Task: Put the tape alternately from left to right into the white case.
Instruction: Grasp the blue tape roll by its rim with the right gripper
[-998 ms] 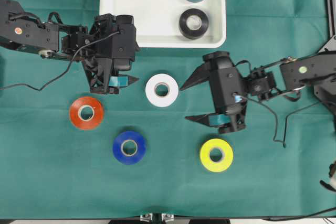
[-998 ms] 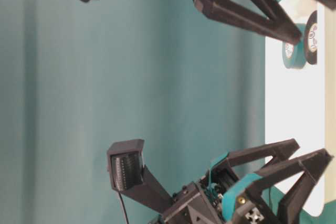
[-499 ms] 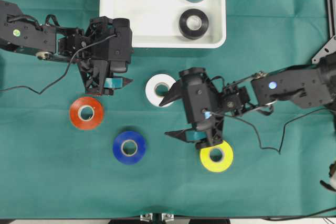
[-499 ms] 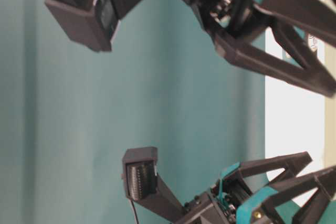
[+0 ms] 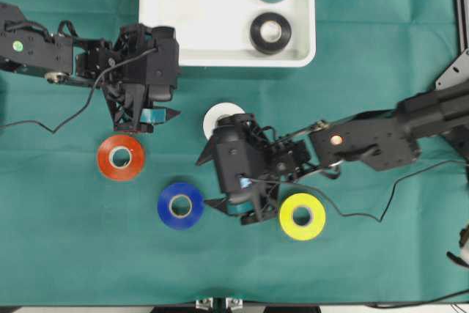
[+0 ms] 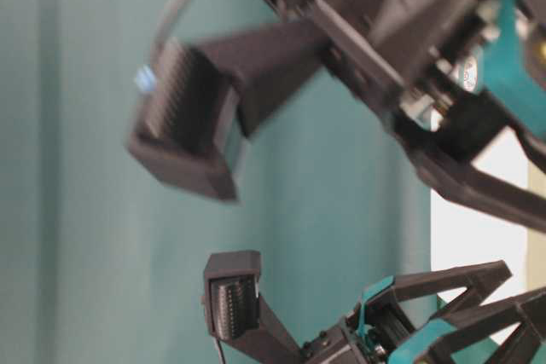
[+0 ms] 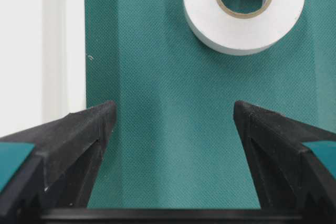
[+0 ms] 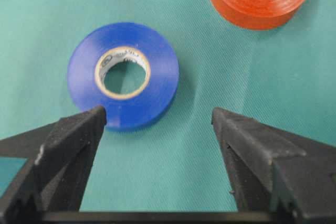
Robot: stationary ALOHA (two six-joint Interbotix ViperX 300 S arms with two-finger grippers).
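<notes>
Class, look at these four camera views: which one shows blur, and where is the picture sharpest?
Table-level view: the right gripper up close is smeared and soft. Left wrist view: sharpest, the white tape roll and cloth weave crisp. Right wrist view: the blue roll slightly soft. Overhead view: evenly lit, clear.

we see a green cloth [image 5: 381, 254] covering the whole work surface, its weave fine and dotted in the wrist views. faint folds run across it near the top of the overhead frame. at the right edge a grey metal frame piece [image 5: 461, 5] runs down, and at the bottom centre two small metal clamps [image 5: 218, 303] sit at the cloth's edge.
</notes>
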